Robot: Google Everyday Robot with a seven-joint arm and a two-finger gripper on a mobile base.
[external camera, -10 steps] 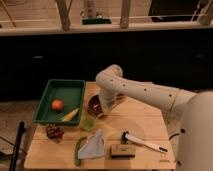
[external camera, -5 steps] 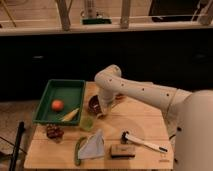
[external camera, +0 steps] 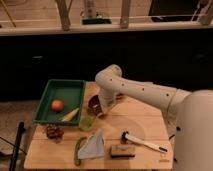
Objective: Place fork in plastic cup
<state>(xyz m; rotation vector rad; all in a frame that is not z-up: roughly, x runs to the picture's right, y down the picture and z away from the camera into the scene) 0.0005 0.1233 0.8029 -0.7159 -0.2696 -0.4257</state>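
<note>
green tray (external camera: 67, 92): upper left of the plastic cup, out of the arm's way.
plastic cup (external camera: 86, 123): upright, mouth free to receive.
gripper (external camera: 102, 112): just right of the cup, by the brown bowl (external camera: 93, 103), probably lining up; grip cannot be told.
fork: not discernible, perhaps carried at the gripper.

Cream-white robot arm in smooth, rounded shells

The arm (external camera: 145, 95) is a thick, glossy off-white tube. It swells into a domed joint (external camera: 110, 79) just above and to the right of the brown bowl (external camera: 94, 105). A row of small dark dots runs along its long link. Well to the right of the bowl, the arm merges into a broad, pale, rounded body shell (external camera: 197, 130). The gripper (external camera: 103, 111), also pale but shadowed at its end, sits at the bowl's right edge, low over the tabletop (external camera: 145, 125).
</note>
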